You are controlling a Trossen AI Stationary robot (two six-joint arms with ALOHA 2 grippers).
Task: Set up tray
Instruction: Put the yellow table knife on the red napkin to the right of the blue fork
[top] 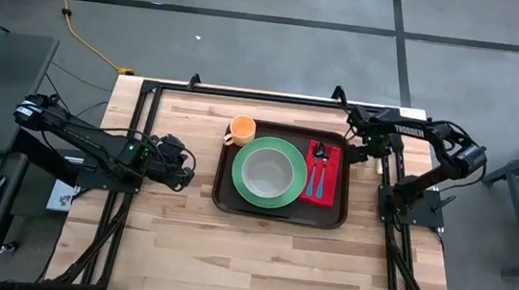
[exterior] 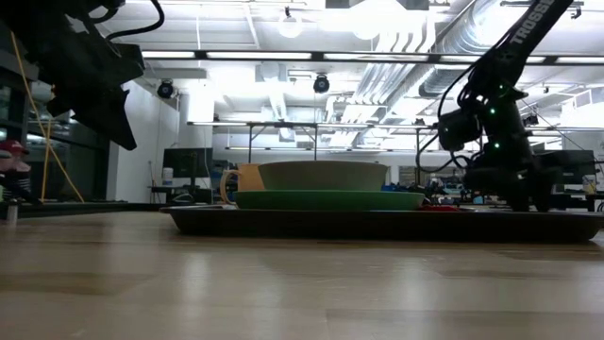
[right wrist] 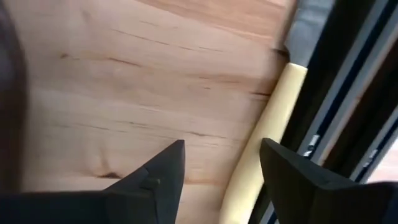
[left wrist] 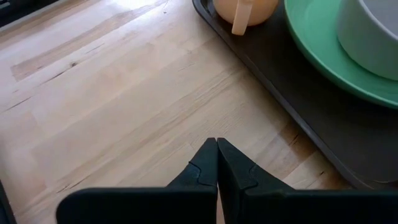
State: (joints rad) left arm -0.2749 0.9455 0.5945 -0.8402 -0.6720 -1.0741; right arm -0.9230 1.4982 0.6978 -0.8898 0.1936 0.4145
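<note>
The table (top: pixel 258 251) is carrying the tray (top: pixel 225 195), which is lying between the two arms, long axis running from one pincer toward the other. The green plate (top: pixel 240 182) is sitting mid-tray. The right pincer (top: pixel 363 154) is standing open just beside the tray's far right corner, likely the nearer one. The left pincer (left wrist: pixel 216 163) is waiting closed and empty, the tray a little way ahead of its fingertips.

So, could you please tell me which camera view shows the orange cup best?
The high view: it shows the whole orange cup from above, at the tray's far-left corner beside the green plate. The low view shows only part of it behind the bowl. The left wrist view catches its lower part and handle; the right wrist view misses it.
</note>
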